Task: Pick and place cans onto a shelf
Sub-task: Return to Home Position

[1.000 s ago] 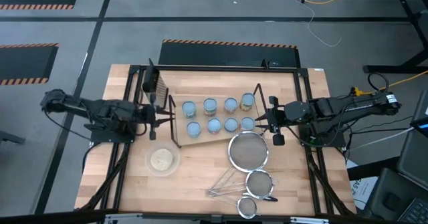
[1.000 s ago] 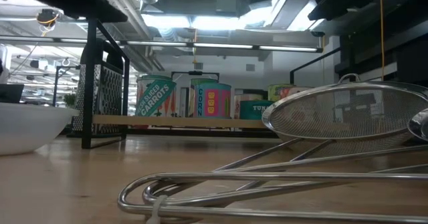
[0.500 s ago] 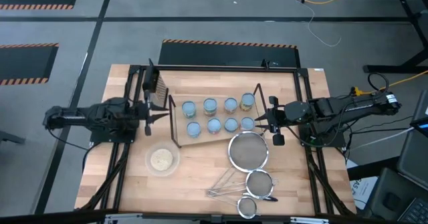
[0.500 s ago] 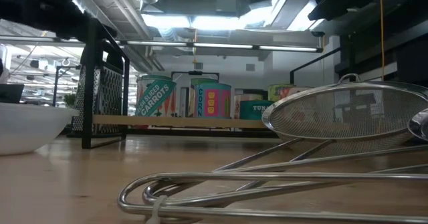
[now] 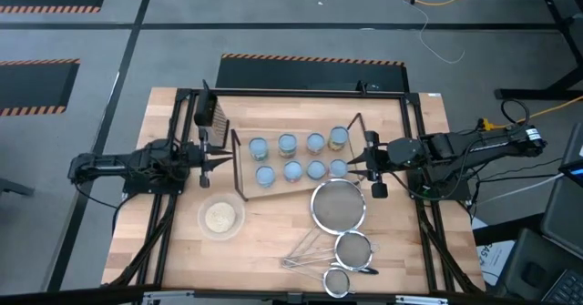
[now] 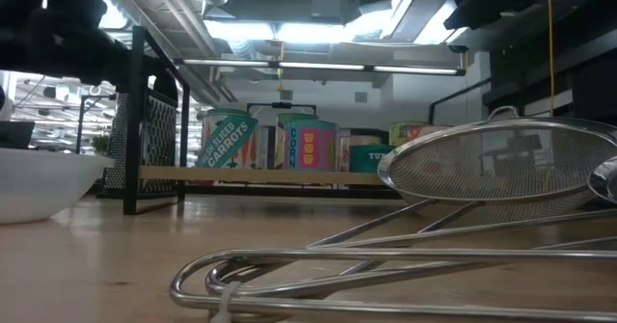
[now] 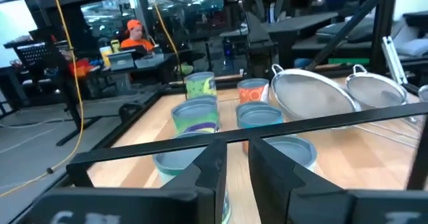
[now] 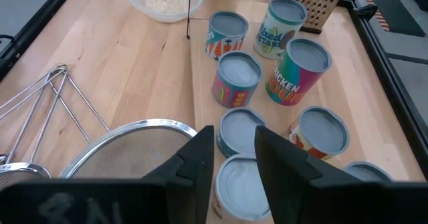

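Note:
Several cans [image 5: 296, 157] with pale blue tops stand upright in two rows on the light-wood shelf [image 5: 273, 181], which rests on the table; they also show in the low view [image 6: 289, 145]. My left gripper [image 5: 219, 159] is at the shelf's left wire frame [image 5: 239, 168], its fingers a narrow gap apart. My right gripper [image 5: 357, 166] is open at the shelf's right end, its fingers above the nearest cans [image 8: 241, 184]; I cannot tell whether it touches them. My left gripper comes level from the table's left. The top bar of the shelf's left wire frame [image 7: 234, 137] lies across both fingertips [image 7: 215, 158]. The bar is not pinched between the fingers. The shelf stays flat on the table.
A dark box grater [image 5: 211, 114] stands at the far left of the shelf. A clear bowl of pale grains [image 5: 221, 218] sits near my left gripper. Three wire-mesh strainers [image 5: 339, 205] lie at the near right, their handles [image 6: 386, 255] across the front.
My left gripper came down a little at the shelf's left frame. The shelf with its cans has slid a little toward the table's right edge.

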